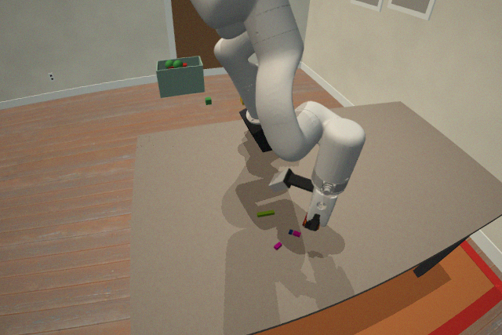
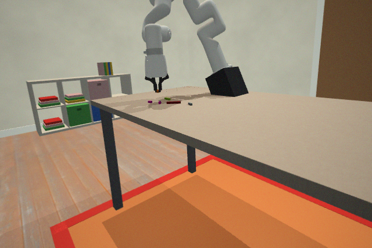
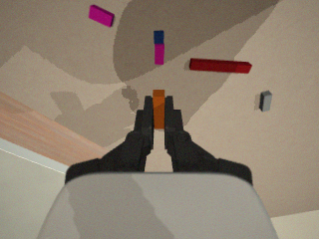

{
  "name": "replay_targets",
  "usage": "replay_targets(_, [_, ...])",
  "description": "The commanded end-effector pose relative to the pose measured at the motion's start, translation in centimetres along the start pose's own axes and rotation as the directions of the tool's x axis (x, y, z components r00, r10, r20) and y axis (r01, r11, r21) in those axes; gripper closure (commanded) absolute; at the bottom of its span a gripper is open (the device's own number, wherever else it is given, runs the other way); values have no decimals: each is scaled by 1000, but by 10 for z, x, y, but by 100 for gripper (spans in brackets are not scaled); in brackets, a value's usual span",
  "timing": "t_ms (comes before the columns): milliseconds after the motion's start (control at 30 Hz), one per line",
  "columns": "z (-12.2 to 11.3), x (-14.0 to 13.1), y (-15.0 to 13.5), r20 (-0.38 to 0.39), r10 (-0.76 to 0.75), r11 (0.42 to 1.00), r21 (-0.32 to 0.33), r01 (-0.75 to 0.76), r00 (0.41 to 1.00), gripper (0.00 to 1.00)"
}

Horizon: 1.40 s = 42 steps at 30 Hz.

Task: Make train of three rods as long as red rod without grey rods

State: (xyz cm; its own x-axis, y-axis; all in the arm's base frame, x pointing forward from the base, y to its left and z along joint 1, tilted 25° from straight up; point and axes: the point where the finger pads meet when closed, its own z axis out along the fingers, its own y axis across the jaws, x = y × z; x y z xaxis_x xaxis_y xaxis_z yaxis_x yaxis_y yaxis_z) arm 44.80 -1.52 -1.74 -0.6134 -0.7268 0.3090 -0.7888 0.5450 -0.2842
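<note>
My gripper (image 3: 159, 108) is shut on the orange rod (image 3: 159, 109) and holds it low over the table; it also shows in the top view (image 1: 312, 223) and the exterior view (image 2: 156, 89). Just ahead of the orange rod, a magenta rod (image 3: 159, 54) and a blue rod (image 3: 159, 36) lie end to end in one line. The orange rod points along that line, with a gap to the magenta rod. The red rod (image 3: 220, 65) lies to their right. A second magenta rod (image 3: 101, 15) lies apart at the upper left.
A lime rod (image 1: 265, 213) lies farther in on the table. A grey rod (image 3: 265, 101) lies to the right of the red rod. The table's edge runs close by on the left of the wrist view. The arm's black base (image 2: 226, 81) stands at the back.
</note>
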Motion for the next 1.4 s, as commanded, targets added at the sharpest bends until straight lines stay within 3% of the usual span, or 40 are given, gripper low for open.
replay_targets(0, [16,-3,-2,4,0,1000,3,0,1000,96])
replay_targets(400, [48,-3,-2,4,0,1000,3,0,1000,96])
replay_targets(1367, [49,-3,-2,4,0,1000,3,0,1000,96])
